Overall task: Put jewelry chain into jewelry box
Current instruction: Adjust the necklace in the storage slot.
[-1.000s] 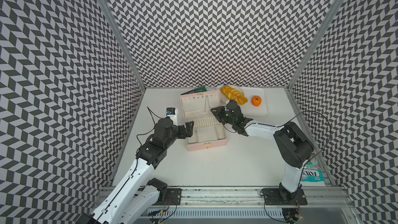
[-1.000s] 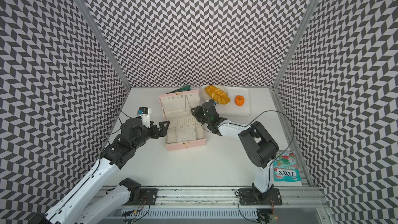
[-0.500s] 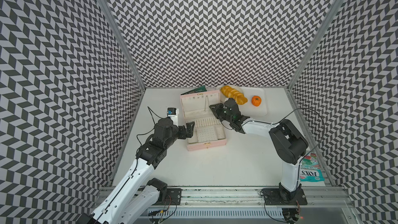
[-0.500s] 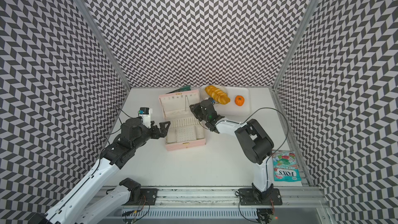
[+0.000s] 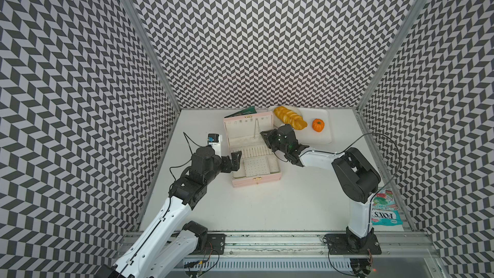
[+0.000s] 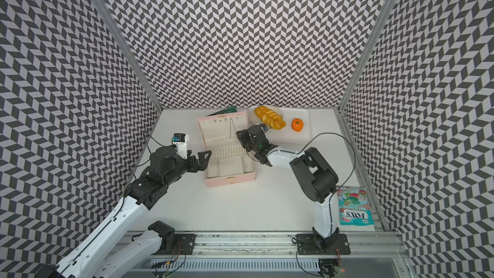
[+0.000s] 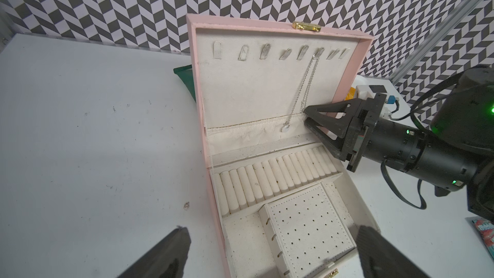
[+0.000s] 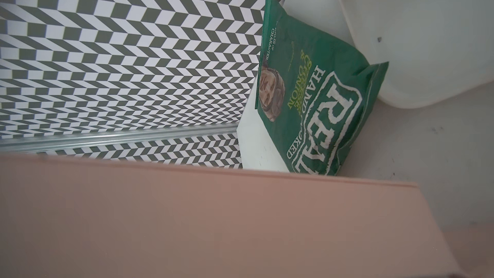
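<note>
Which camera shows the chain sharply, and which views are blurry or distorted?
Left wrist view: chain crisp against the box lid, straight edges bowed by the wide lens. Right wrist view: box wall up close, a soft pink blur; green bag sharp. In both top views: even light, chain only a faint line.

Both top views look down from high above the arms' bases onto the whole table. The left wrist view looks ahead of the left gripper into the open jewelry box, close, with the right gripper across it. The right wrist view sits hard against the box's pink outside, facing a green crisp bag beyond.
</note>
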